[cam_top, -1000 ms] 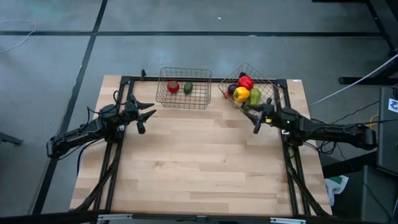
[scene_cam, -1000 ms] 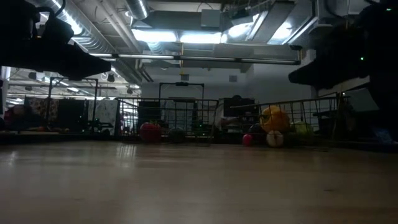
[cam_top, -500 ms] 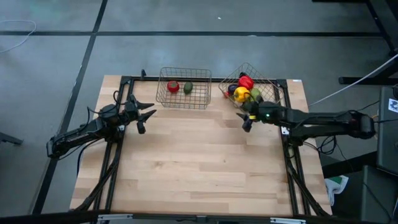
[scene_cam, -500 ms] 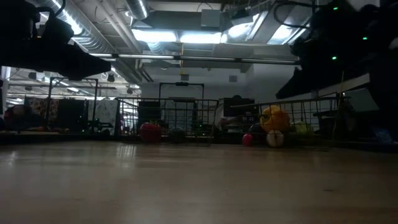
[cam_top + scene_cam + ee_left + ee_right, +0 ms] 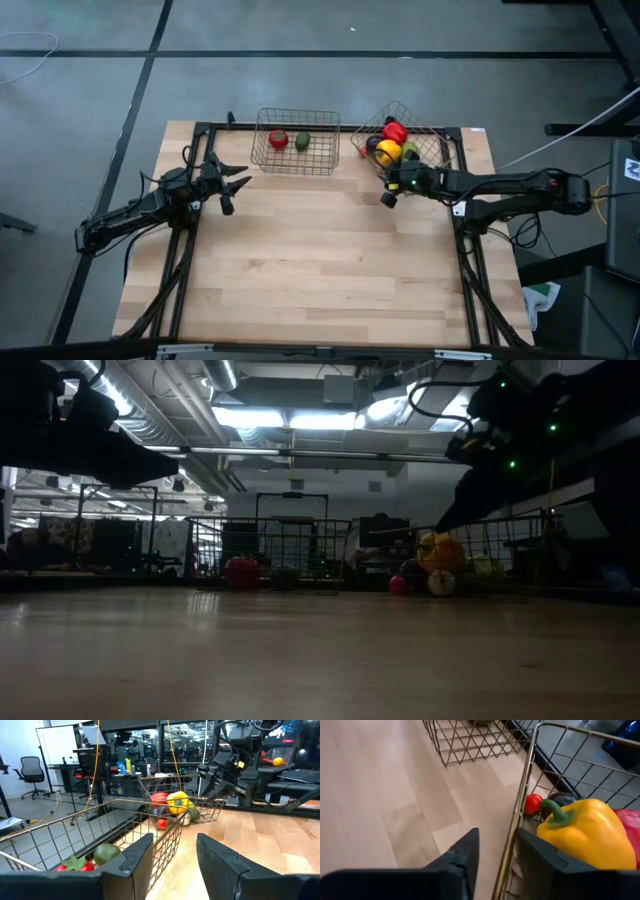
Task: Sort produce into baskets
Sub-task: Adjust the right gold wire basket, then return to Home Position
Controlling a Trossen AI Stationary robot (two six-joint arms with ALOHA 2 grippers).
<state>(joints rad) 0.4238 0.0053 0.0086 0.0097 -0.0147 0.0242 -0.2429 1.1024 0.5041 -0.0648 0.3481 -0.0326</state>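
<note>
Two wire baskets stand at the table's far edge. The left basket (image 5: 295,142) holds a red tomato (image 5: 278,139) and a green piece (image 5: 302,142). The right basket (image 5: 405,140) sits askew with a red pepper (image 5: 395,131), a yellow pepper (image 5: 587,832), a purple ball (image 5: 373,143), green pieces and a small red piece (image 5: 532,804). My right gripper (image 5: 497,847) is open at that basket's near left corner (image 5: 385,172), one finger on either side of the corner wire (image 5: 517,827). My left gripper (image 5: 175,855) is open, level, above the table's left side. My right gripper straddles the right basket's corner wire (image 5: 517,827), coming slanting down from the table's near right. The wire runs close along one finger (image 5: 535,855) and stands apart from the other. Whether that finger touches the wire I cannot tell.
Bare wooden table (image 5: 320,260) stretches from the baskets to the near edge. A black frame rail (image 5: 190,230) runs along each side of the table. The two baskets stand a little apart, with a strip of table between them (image 5: 350,160).
My right gripper has gone toward the table's left, along the near side of the right basket to its near left corner, and has tipped downward. The baskets and the produce have stayed in place.
</note>
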